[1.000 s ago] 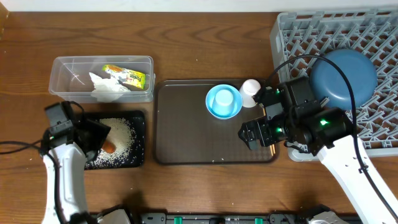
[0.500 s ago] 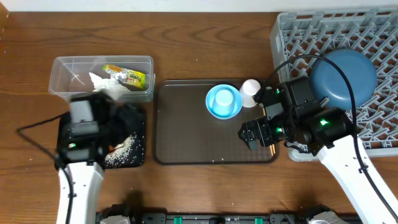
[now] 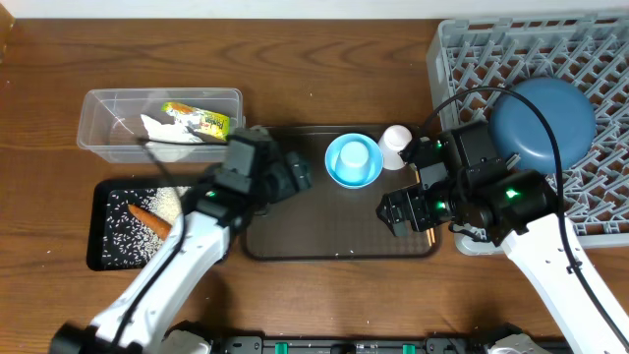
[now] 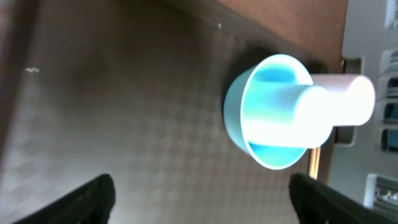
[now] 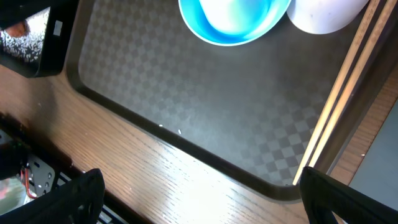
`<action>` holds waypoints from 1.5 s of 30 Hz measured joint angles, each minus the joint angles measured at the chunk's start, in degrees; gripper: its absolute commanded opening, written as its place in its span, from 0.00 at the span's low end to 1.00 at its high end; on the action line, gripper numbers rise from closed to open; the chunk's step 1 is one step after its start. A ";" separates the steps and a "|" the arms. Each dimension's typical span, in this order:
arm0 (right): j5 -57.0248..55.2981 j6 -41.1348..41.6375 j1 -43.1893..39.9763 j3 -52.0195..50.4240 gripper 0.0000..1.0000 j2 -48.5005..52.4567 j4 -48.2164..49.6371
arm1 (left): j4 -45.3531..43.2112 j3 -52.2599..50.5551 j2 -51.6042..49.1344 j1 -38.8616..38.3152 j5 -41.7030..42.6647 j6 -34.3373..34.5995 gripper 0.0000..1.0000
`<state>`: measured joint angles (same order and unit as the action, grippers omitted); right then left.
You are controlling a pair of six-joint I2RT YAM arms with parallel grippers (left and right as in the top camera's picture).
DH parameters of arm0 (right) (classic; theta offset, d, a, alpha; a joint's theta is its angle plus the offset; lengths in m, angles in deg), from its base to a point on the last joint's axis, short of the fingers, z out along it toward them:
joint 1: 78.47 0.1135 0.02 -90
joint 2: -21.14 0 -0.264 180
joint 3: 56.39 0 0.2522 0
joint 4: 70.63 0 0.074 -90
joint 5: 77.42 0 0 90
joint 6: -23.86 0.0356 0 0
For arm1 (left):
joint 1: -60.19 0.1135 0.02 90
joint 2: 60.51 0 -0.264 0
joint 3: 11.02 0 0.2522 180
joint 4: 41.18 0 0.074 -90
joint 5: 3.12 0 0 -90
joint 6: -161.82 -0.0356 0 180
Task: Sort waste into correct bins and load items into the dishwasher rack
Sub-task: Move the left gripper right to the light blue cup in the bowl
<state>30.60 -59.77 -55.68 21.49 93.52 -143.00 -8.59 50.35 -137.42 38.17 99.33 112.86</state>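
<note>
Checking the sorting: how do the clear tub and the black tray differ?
The clear tub is see-through; the black tray is opaque. The tub holds tissue and a wrapper; the tray holds rice and carrot. Both are rectangular.

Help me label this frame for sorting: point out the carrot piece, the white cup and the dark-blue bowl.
carrot piece (image 3: 149, 217), overhead view, middle of its length.
white cup (image 3: 395, 144), overhead view, centre of its visible top.
dark-blue bowl (image 3: 543, 123), overhead view, centre of its rounded surface.
</note>
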 measured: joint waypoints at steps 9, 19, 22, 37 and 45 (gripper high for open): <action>0.00 0.00 0.00 0.00 0.99 0.00 -0.02 | -11.32 0.02 -12.31 -5.16 -1.44 1.16 0.63; 0.00 0.00 0.00 0.00 0.99 0.00 -0.02 | -17.18 0.02 -17.18 -6.01 -1.86 1.16 0.62; 0.00 0.00 0.00 0.00 0.99 0.00 -0.02 | -18.47 0.02 -17.16 -6.01 -1.92 1.16 0.61; 0.00 0.00 0.00 0.00 0.99 0.00 -0.02 | -21.24 0.02 -17.16 -6.01 -2.38 3.23 0.59; 0.00 0.00 0.00 0.00 0.99 0.00 -0.02 | -21.62 0.02 -17.16 -6.01 -2.38 3.98 0.58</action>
<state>30.60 -59.77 -55.68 21.49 93.52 -143.02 -30.20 50.38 -154.57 32.16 96.95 116.83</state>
